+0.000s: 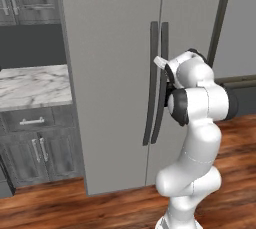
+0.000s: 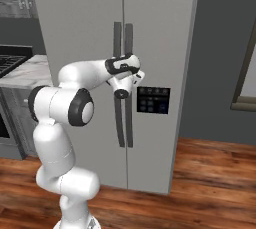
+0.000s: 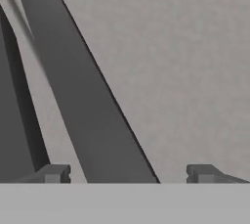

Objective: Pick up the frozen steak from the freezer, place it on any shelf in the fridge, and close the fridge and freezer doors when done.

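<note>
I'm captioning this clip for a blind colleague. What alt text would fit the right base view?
A white robot arm reaches its gripper to the two dark vertical handles at the middle of a closed grey side-by-side refrigerator. A dark control panel sits on the right door, above a wooden floor.

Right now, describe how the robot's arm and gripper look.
The arm is built of glossy white rounded segments joined by dark grey joint bands, rising from a white base. The gripper ends in two small, blocky dark grey fingertips. No cables or markings are visible.
</note>
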Controlling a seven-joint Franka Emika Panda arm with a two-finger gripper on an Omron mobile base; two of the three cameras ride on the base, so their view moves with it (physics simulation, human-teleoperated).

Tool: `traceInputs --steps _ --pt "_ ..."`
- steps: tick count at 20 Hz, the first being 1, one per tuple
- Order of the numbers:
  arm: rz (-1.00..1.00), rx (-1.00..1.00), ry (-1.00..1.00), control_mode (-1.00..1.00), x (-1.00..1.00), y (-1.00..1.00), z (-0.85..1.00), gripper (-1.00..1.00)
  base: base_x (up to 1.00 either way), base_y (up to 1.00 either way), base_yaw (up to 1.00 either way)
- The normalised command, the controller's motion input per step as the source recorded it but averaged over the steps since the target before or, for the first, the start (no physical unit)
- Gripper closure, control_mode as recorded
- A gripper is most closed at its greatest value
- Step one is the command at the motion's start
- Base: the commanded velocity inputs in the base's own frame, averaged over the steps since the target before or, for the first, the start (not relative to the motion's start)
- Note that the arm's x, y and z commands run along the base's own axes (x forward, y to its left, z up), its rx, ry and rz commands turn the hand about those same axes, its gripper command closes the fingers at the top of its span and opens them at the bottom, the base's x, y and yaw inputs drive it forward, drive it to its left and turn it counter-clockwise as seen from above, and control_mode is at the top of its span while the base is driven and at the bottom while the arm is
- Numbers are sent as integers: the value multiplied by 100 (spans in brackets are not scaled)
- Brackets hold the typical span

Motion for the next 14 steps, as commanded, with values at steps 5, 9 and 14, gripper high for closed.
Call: traceInputs --steps 5,9,14 --pt "18 -9 -2 -100 9 10 19 -100 0 0 0" --pt "32 0 0 -100 79 -3 0 -100 0 0 0" --pt "5 -1 3 -100 100 -2 -1 -100 0 0 0"
